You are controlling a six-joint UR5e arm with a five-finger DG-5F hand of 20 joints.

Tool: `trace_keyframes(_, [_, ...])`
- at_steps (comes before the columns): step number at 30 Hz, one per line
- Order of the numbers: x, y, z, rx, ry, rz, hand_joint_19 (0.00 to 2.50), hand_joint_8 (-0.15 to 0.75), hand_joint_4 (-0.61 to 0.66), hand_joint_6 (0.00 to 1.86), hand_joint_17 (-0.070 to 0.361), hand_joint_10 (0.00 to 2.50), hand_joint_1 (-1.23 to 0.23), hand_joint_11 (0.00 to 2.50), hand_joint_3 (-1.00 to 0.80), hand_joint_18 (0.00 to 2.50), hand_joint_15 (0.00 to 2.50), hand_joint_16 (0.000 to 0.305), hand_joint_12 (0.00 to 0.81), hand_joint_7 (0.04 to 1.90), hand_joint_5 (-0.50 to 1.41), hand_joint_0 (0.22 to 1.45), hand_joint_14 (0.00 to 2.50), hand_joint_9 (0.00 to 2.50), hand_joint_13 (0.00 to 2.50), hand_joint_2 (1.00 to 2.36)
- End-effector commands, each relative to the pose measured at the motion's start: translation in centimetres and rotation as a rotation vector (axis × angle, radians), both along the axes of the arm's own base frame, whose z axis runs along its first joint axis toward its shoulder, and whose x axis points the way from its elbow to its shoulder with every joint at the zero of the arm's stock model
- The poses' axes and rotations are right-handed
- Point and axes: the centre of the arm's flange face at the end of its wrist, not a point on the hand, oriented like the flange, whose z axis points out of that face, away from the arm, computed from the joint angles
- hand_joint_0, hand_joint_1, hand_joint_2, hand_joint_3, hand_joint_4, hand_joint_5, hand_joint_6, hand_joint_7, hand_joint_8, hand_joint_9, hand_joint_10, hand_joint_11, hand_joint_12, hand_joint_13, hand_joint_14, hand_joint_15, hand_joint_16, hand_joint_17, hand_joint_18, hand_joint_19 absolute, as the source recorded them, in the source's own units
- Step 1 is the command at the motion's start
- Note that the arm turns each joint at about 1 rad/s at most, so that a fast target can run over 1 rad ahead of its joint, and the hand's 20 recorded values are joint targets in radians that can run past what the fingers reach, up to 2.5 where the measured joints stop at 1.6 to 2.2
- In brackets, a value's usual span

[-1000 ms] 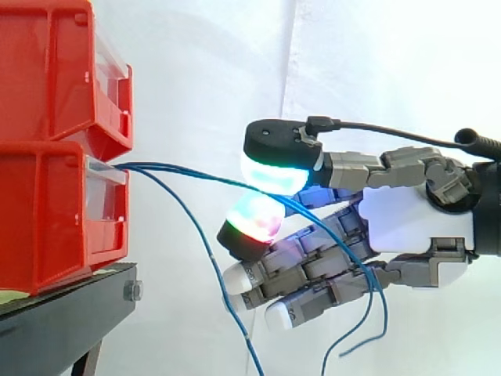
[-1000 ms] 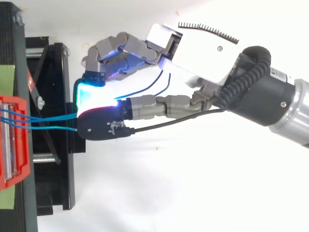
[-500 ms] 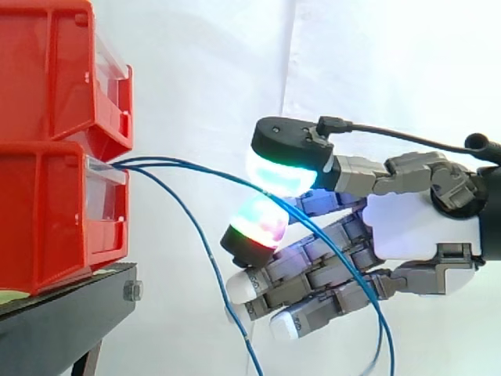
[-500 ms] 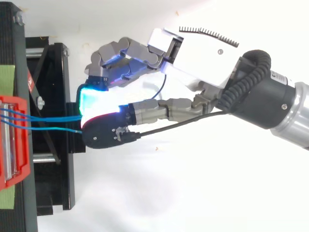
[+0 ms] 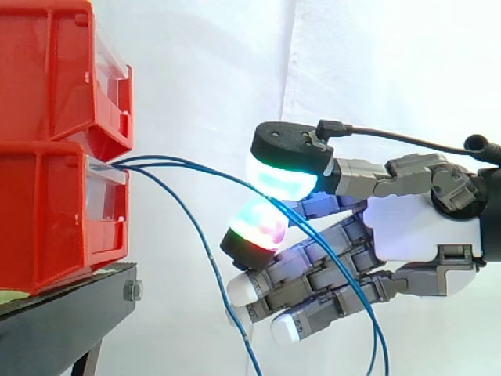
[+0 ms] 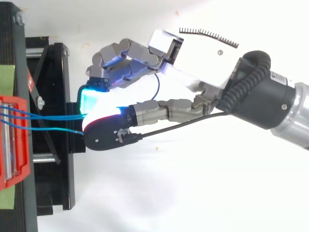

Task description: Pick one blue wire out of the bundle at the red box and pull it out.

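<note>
One camera stands close beside, level; another looks straight down. Both share the red plastic bins [image 5: 55, 196] and grey-white jointed hand [image 5: 415, 227].

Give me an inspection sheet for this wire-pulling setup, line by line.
Surface: black metal stand, carrying the bins.
Job's things: two stacked red plastic bins. Thin blue wires leave the lower bin's front; two run to the hand, one hangs loose downward.
Clutter: green tape patches on the stand.
Hand: fingers curled, glowing pads pinching the two wires, apart from the bins.
Cables: a black one along the hand, beyond the blue wires.
Surroundings: white curtain behind.
</note>
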Motion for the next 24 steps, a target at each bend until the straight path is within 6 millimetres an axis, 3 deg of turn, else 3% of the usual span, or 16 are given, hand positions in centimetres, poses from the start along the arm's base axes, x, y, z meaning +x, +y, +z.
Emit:
trace_keyframes(1, [0.00,0.04,0.06,0.000,-0.001,0.001,0.38,0.362,0.24,0.89,0.123,0.01,-0.62,0.35,-0.36,0.63,0.19,0.055,0.435,1.00,-0.19,0.56,0.01,0.74,0.55,1.01])
trace_keyframes(4, [0.02,0.06,-0.05,0.000,0.001,0.003,0.39,0.366,0.23,0.89,0.123,0.01,-0.56,0.36,-0.33,0.63,0.20,0.055,0.437,1.02,-0.19,0.56,0.01,0.75,0.56,1.01])
trace_keyframes(11, [0.01,0.06,0.06,0.010,-0.005,0.003,0.38,0.366,0.21,0.91,0.121,0.01,-0.71,0.37,-0.17,0.63,0.19,0.054,0.433,1.06,-0.19,0.57,0.01,0.75,0.56,1.02])
trace_keyframes(17, [-0.05,0.05,0.01,0.027,-0.007,0.003,0.37,0.380,0.18,0.92,0.127,0.01,-0.71,0.38,-0.11,0.66,0.19,0.057,0.448,1.03,-0.18,0.58,0.01,0.77,0.58,1.02])
trace_keyframes(24, [-0.01,0.05,0.08,0.037,-0.013,0.003,0.37,0.362,0.05,0.93,0.119,0.01,-0.77,0.40,-0.10,0.65,0.19,0.053,0.427,1.07,-0.19,0.62,0.01,0.77,0.58,1.02])
